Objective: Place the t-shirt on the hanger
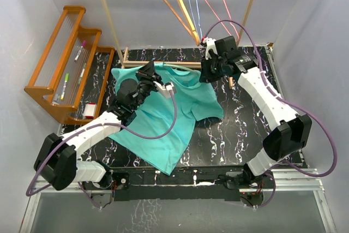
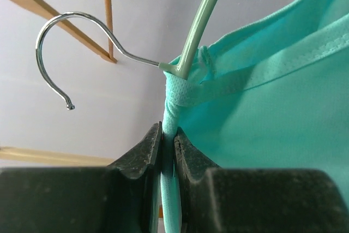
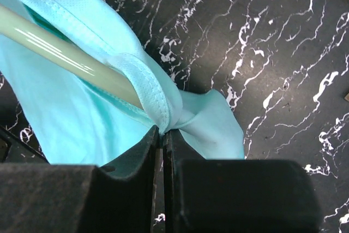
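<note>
Angled inward, left gripper (image 2: 168, 135) clamps the hanger (image 2: 196, 31) (cloth-wrapped); right gripper (image 3: 162, 135) clamps the t-shirt (image 3: 82, 118).

The t-shirt (image 2: 272, 124) hides part of the hanger (image 2: 198, 25), whose arm runs off the top edge.

You see a teal-green t-shirt (image 1: 163, 129), a pale mint hanger (image 2: 202, 20), a black white-veined table (image 1: 240, 135), an orange wooden rack (image 1: 74, 10).

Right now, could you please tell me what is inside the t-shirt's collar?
The pale green hanger passes through the collar of the t-shirt, metal hook outside. Cloth hides its lower arm.
</note>
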Motion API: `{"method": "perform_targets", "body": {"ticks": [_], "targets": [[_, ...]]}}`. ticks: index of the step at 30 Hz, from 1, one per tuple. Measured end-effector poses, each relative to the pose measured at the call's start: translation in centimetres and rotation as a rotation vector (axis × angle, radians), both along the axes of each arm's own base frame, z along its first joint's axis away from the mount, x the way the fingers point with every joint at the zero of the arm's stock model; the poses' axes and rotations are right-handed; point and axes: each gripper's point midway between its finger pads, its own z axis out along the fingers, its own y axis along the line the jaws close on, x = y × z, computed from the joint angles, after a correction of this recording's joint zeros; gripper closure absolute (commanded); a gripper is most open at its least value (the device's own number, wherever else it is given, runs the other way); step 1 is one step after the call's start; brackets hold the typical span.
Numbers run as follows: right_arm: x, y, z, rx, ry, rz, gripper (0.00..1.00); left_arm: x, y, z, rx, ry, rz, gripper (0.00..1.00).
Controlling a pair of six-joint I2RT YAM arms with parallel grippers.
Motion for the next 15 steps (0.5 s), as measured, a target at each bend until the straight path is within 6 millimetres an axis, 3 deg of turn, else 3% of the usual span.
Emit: {"method": "perform_targets", "body": {"ticks": [3, 8, 15], "targets": [[0.0, 0.7, 1.2, 0.014, -0.021, 0.011, 0.92, -0.3, 0.5, 0.6, -0.084, 0.070, 0.013, 1.00], [0.2, 1.3, 3.8, 0.035, -0.074, 0.022, 0.92, -1.0, 1.1, -0.3, -0.182, 0.197, 0.029, 1.00], [-0.2, 2.1, 5.5, 0.048, -0.101, 0.043, 0.92, -1.7, 0.6, -1.3, -0.195, 0.265, -0.001, 1.00]]}}
